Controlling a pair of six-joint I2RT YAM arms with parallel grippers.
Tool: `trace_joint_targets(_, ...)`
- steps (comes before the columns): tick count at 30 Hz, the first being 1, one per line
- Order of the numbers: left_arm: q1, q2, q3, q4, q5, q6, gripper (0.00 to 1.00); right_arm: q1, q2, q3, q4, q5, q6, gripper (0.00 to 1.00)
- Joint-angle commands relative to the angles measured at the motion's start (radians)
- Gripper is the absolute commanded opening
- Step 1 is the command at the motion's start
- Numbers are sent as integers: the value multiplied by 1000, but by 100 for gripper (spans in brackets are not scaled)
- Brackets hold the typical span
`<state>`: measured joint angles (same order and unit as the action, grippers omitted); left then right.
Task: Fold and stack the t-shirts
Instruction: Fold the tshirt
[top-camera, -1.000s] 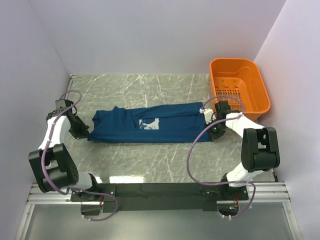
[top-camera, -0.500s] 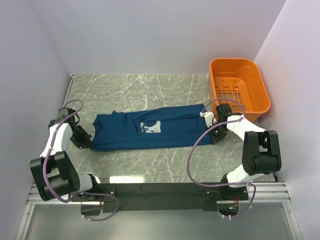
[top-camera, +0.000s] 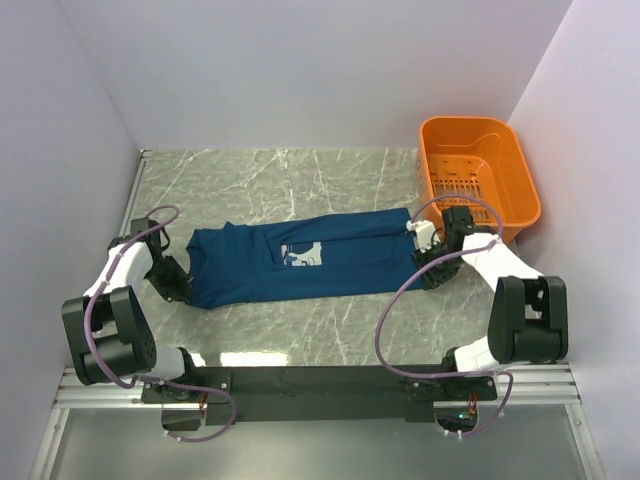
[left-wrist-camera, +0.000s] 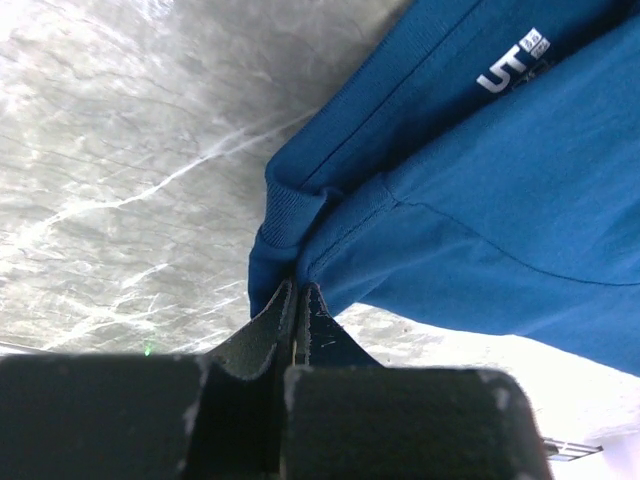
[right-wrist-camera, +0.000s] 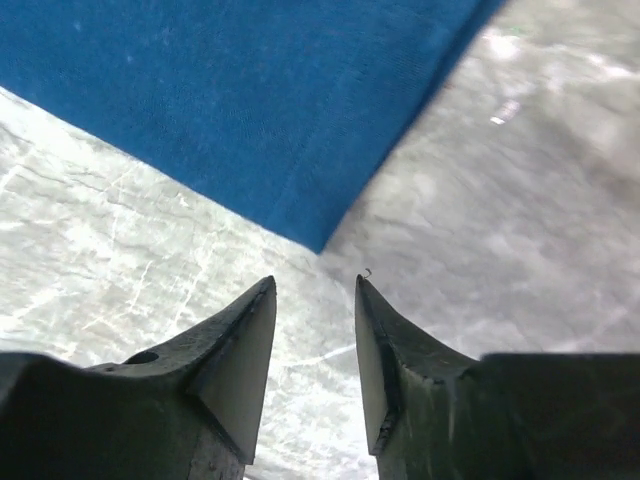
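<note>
A dark navy-blue t-shirt (top-camera: 310, 258), folded into a long band with its pale print (top-camera: 303, 254) facing up, lies across the middle of the table. My left gripper (top-camera: 186, 291) is shut on the shirt's near-left corner by the sleeve; in the left wrist view (left-wrist-camera: 300, 292) the fabric is pinched between the fingertips, and the white sleeve mark (left-wrist-camera: 512, 68) shows. My right gripper (top-camera: 430, 272) is open and empty. In the right wrist view (right-wrist-camera: 315, 285) it sits just off the shirt's near-right hem corner (right-wrist-camera: 318, 240), not touching it.
An orange plastic basket (top-camera: 516, 150) stands at the back right, just behind the right arm. The marble table (top-camera: 300, 175) is walled in at the left, back and right. A black rail (top-camera: 320, 380) runs along the near edge.
My left gripper has moved toward the near edge and right, dragging the shirt's left end with it. The rest of the shirt has hardly moved. My right gripper has opened.
</note>
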<state>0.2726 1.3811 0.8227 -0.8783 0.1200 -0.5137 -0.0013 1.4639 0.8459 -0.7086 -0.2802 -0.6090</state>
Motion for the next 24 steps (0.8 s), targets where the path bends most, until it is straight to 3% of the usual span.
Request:
trace_joint_targets(1,-13,1,-5,1,23,0,1,-28,-59,42,-17,-45,37,46)
trace_joint_targets(17,-13,-17,0,9,27,7,1,-28,95,65,152,-48,210,47)
trace_joint_targets(24,-15,-27,0,6,23,7,1,-26,99,41,152,-71,207,35)
